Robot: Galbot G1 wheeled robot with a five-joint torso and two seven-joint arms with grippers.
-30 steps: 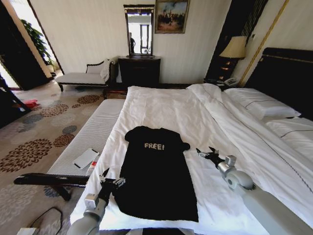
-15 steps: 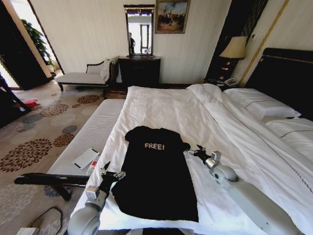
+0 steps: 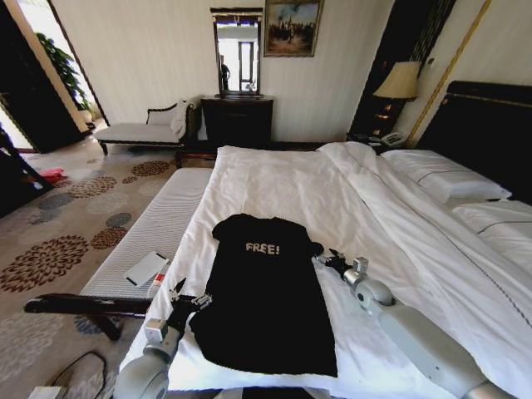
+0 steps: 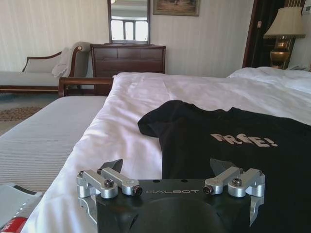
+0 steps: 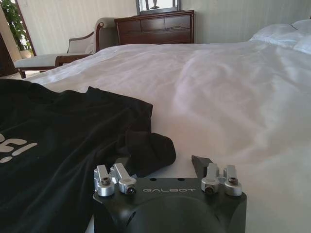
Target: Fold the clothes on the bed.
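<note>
Advancing since the previous frame, the right tool, fingers spread, is brought against the T-shirt sleeve; the left tool, released, is held beside its hem.

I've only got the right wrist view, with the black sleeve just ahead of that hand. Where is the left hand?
Observer: The left hand is at the T-shirt's opposite long edge, farther down toward the hem, fingers open.
Operator: Is it touching the fabric?
Observer: I cannot tell. In the left wrist view, the T-shirt's edge lies between its open fingers.
Operator: How is the T-shirt laid out overall?
Observer: Flat, lettering up, hem toward the robot, near the bed's front edge.
</note>
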